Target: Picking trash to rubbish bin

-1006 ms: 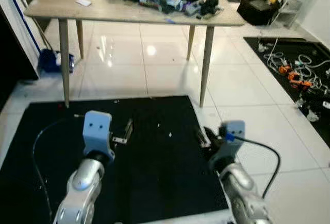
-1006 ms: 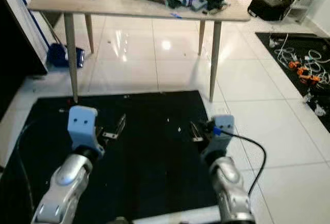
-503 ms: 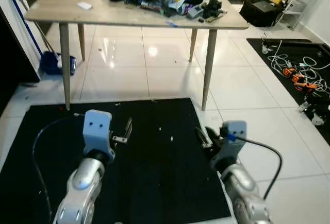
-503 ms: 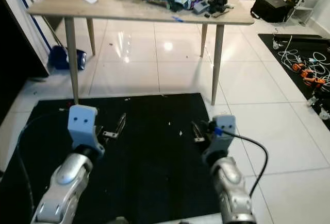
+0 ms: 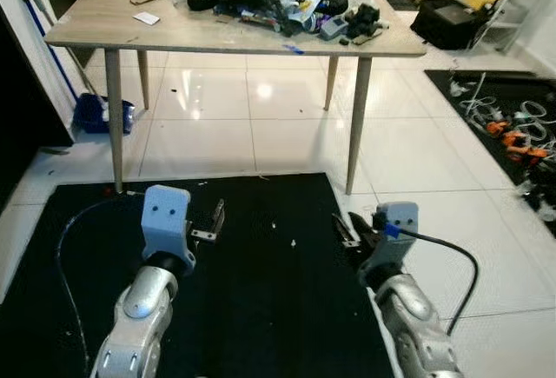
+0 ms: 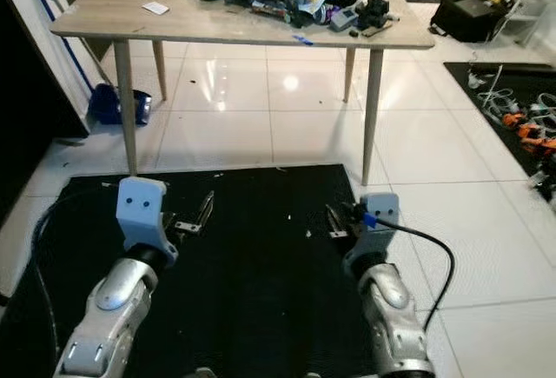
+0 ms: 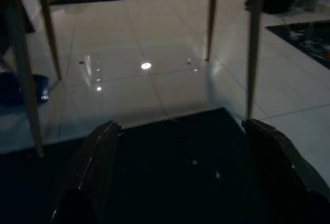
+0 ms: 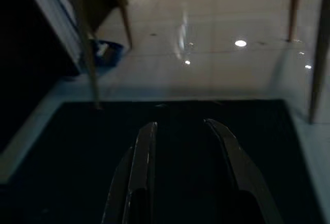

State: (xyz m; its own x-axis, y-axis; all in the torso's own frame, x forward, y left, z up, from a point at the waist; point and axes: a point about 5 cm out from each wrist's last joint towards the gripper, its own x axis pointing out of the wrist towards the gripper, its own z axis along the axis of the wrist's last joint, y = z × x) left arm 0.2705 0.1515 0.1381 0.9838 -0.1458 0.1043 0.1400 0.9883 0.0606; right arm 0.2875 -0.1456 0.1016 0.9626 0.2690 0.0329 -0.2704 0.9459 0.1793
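1. Both arms are held out low in front of the robot, over a black mat [image 5: 261,291] on the white tile floor [image 5: 261,126]. Neither one is holding anything.

2. Left gripper [image 7: 180,152]: fingers are spread wide, with only mat and tile showing in the gap between them in the left wrist view. From the head camera you mostly see its pale blue wrist housing, with the fingers poking out ahead of it.

3. Right gripper [image 8: 180,147]: the two black fingers [image 8: 142,172] sit with a narrow gap between them, not touching and with nothing in the gap, so I'd call it partly open.

4. The trash [image 5: 287,0] is a messy heap of wrappers, plastic bags and dark bits on a light wooden table [image 5: 104,26]. It's well ahead of both sets of jaws and higher than them, nowhere near contact. The heap lies further forward from the right jaws and ahead and off to the right of the left jaws.

5. A small white piece [image 5: 146,17] sits alone on the tabletop, apart from the heap, roughly straight ahead of the left jaws.

6. Can't make out a rubbish bin for sure. There's a blue thing [image 5: 91,113] on the floor beyond the left table leg, can't tell what it is.

7. Far out to the right of the right jaws there's another black mat with tangled cables [image 5: 508,122], plus a black bag [image 5: 447,22] behind it.
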